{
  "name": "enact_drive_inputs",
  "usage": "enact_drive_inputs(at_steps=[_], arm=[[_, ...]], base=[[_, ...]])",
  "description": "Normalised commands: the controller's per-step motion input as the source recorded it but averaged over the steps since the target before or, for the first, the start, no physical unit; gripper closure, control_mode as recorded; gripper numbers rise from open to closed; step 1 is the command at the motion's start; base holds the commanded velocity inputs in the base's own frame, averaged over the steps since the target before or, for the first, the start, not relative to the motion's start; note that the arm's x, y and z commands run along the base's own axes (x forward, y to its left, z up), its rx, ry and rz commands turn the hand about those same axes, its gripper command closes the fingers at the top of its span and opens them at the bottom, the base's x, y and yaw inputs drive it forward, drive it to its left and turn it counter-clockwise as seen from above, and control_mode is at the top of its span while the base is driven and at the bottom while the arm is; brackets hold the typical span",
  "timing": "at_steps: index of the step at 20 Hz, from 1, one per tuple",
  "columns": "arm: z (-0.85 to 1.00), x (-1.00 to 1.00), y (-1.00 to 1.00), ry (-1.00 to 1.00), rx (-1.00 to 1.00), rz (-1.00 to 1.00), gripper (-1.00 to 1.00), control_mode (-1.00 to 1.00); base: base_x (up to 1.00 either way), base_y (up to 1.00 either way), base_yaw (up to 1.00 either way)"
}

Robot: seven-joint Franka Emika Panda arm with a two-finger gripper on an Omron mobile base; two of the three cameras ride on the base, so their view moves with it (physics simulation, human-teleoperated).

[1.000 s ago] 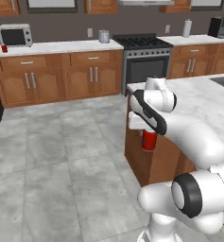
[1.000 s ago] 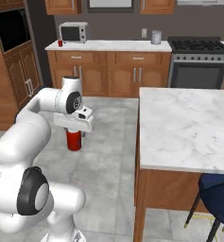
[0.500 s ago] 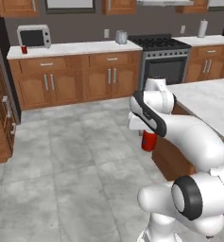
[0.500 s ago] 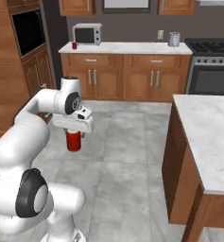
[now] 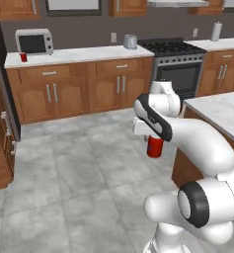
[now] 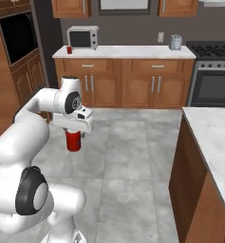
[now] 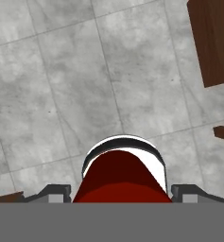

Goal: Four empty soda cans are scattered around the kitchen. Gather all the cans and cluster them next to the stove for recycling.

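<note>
gripper: (image 5: 155, 143) clamped on a can (image 5: 155, 147), jaws either side of the body; the hand view has the can (image 7: 123, 177) between the finger tips, silvery end facing the floor.
can: carried in mid-air over the grey floor tiles, hanging below the hand, well clear of any counter (upright as far as both base views show).
long axis: vertical, in line with the gripper's approach axis, so it can go straight down onto a flat top with no reorienting.
stove: (image 5: 173, 48) ahead and to the right of the held can in the left base view, against the back wall; in the right base view it sits at the far right edge (image 6: 212, 51).
key relation: the drop spot lies forward-right of the gripper and higher than the can now hangs, so I'd judge the next move needs a base drive plus a lift before setting down.
second can: (image 5: 23, 57) on the back counter just beside the microwave (image 5: 34, 41), far left, well apart from the stove.
island: (image 5: 222, 106) close on the right of the arm; swing risk if the base turns tight.
</note>
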Motion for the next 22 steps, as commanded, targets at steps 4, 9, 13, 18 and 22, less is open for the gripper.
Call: enact_drive_inputs(at_steps=[4,9,13,18,22], arm=[[0.00,0.00,0.00,0.00,0.00,0.00,1.00,1.00],[0.00,0.00,0.00,0.00,0.00,0.00,1.00,1.00],[0.00,0.00,0.00,0.00,0.00,0.00,1.00,1.00],[0.00,0.00,0.00,0.00,0.00,0.00,1.00,1.00],[0.00,0.00,0.00,0.00,0.00,0.00,1.00,1.00]], base=[[0.66,0.08,-0.04],[0.83,0.19,0.00],[0.97,0.22,0.00],[1.00,0.25,0.00],[0.98,0.29,0.00]])
